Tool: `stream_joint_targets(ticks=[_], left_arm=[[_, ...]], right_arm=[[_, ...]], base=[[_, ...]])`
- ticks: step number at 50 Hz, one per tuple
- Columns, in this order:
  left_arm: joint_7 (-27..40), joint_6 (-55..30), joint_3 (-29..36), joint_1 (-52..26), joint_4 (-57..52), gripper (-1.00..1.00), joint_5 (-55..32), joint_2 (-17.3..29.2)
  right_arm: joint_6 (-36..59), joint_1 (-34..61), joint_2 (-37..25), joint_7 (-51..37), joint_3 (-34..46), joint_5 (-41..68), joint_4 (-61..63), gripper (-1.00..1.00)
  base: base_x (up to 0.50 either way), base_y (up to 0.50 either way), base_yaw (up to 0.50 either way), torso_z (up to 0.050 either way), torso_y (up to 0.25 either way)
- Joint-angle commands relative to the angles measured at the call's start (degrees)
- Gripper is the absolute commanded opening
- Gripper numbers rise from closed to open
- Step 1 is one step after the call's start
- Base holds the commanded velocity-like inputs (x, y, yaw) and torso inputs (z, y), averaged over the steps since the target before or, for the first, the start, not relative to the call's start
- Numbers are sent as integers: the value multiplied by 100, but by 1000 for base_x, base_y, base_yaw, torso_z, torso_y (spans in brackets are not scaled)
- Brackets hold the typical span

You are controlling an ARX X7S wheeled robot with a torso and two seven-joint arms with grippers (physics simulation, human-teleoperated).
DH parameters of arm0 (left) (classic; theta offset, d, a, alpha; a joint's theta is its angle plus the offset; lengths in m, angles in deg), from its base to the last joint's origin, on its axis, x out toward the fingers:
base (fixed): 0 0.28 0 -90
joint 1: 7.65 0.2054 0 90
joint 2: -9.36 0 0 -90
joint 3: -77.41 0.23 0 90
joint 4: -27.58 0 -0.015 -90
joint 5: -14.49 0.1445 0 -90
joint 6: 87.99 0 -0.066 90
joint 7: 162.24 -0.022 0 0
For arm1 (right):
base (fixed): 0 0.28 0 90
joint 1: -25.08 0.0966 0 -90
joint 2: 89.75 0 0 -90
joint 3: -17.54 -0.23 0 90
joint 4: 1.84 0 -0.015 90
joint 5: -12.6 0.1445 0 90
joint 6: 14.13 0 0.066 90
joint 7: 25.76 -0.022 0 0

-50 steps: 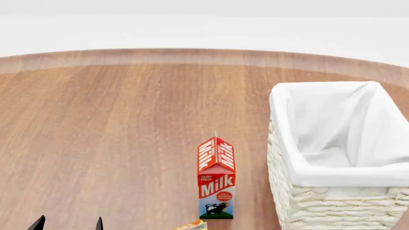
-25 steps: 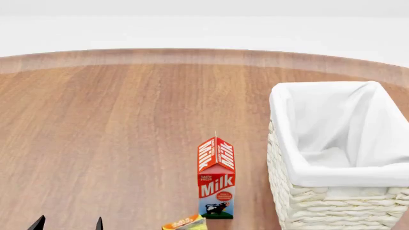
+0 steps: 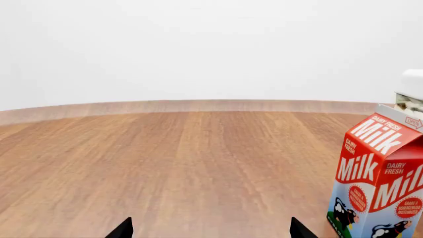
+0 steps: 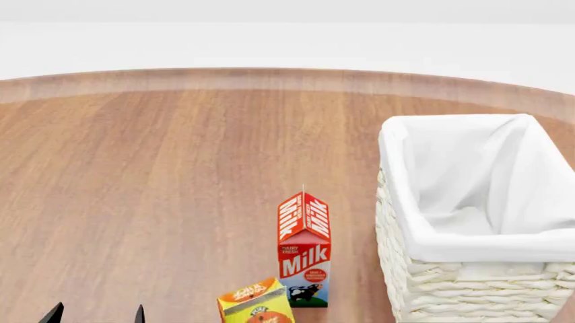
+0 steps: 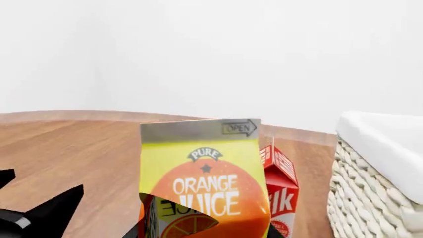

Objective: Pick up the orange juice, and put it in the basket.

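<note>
Filling the middle of the right wrist view, the orange juice [image 5: 201, 186] shows its yellow face with the "PURE ORANGE JUICE" lettering and a grey top strip marked "OPEN". In the head view only its upper part [image 4: 255, 304] rises above the lower edge, tilted, just beside the milk carton [image 4: 303, 250] on that carton's near-left side. Dark shapes sit low on either side of the juice carton in the right wrist view, and the right gripper is clamped on the carton.

Upright on the wooden table [image 4: 161, 175] stands the milk carton, red and white with a cow picture at its foot. On the milk carton's far side from the juice, just beside it and apart from it, stands the basket [image 4: 476, 269], cream wicker with white cloth folded over its rim.

Well apart from the milk carton, over bare wood, the left gripper [image 3: 209, 230] shows only its two dark fingertips [image 3: 123, 230], set wide with nothing between them.
</note>
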Motion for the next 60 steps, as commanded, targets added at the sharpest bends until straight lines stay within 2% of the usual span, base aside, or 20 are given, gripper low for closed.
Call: stream_joint_targets(ticks=[1,37,60], left_arm=[[16,7,19,-5,2,100,-14,14],[64,27,76,-21,9,100,-54,54],[93,40,111,-31,13,100,-79,78]], right_arm=[[489,43,-71,-146,28,-365,828,-100],[1970,514,-34,-474,-25,-432,2612,-100],[3226,1021,-25,-612,-375,-194,3852,-100]], base=[[0,0,0,0,0],[0,0,0,0,1],[0,0,0,1,1]])
